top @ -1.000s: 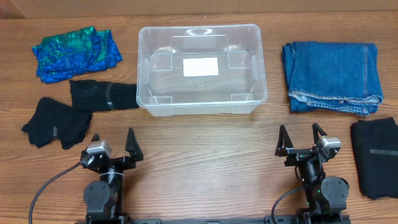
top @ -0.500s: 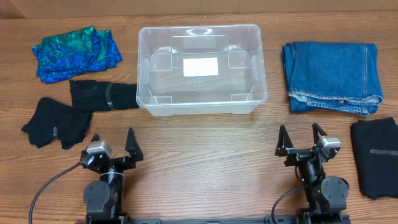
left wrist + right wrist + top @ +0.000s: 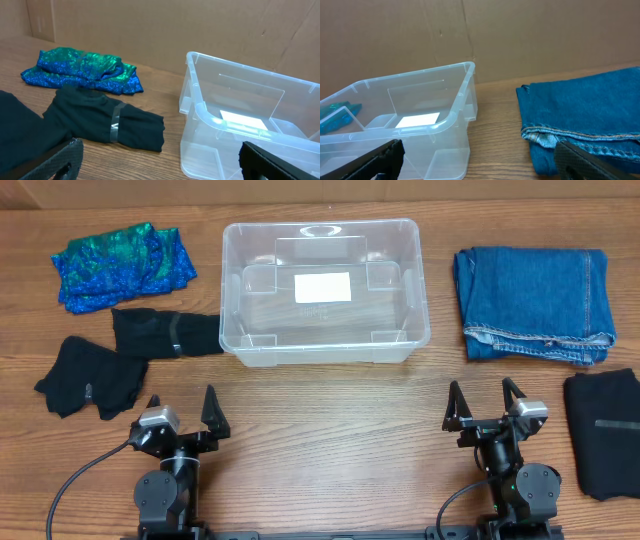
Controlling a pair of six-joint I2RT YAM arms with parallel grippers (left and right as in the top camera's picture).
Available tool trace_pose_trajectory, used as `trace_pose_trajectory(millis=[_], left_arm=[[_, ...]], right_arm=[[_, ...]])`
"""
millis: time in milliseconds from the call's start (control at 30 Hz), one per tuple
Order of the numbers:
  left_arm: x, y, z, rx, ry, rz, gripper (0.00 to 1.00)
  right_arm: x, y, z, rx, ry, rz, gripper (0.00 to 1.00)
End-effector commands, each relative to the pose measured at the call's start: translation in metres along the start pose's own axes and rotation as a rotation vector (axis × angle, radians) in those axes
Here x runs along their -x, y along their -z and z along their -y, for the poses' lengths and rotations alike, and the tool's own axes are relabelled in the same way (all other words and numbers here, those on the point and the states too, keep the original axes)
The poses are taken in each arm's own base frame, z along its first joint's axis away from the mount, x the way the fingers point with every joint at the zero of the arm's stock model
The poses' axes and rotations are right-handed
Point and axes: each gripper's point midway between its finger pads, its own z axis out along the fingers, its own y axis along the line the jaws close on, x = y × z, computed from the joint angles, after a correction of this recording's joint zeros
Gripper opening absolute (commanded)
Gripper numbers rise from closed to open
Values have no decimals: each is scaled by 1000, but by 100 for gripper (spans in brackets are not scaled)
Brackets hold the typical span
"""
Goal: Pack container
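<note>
A clear, colourless rectangular plastic container [image 3: 320, 352] with rounded corners and a thick rim sits upright on a brown wooden desk [image 3: 330, 430]. Seen from overhead it lies at 12 o'clock from the desk's middle, towards the far edge. A white rectangular label [image 3: 322, 286] shows on its base, and wood grain shows through the clear floor around it.

At 3 o'clock from the container, well apart from it, lies a folded pair of blue denim jeans [image 3: 535, 300]. At 9 o'clock, just beside the left wall but not touching it, lies a rolled black garment with a grey band [image 3: 165, 332]. At 10 o'clock from the container is a crumpled, shiny blue-and-green cloth [image 3: 120, 265]. At 8 o'clock, past the black roll and touching it, lies a crumpled black garment [image 3: 90, 375]. At 4 o'clock, at the desk's right edge, lies a folded black garment [image 3: 605, 430].

The left hand [image 3: 181, 410] rests at 7 o'clock from the container, its two black fingers spread wide and apart from every garment. The right hand [image 3: 483, 406] rests at 5 o'clock, its fingers spread just as wide.

The left wrist camera sees the container's left end [image 3: 200, 107]; the right wrist camera sees its right end [image 3: 455, 112] and the jeans.
</note>
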Motion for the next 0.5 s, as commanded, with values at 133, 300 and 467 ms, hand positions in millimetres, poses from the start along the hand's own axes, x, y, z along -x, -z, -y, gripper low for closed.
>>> trace_pose_trajectory(millis=[133,300,467], left_arm=[[0,0,4,-19,-26,6,100],[22,7,41,-220,-29,73,100],[108,22,57,-194,-83,91,100]], right_arm=[[-1,0,3,-13,4,8,100],[-1,0,3,-13,4,8,100],[-1,0,3,-13,4,8,100]])
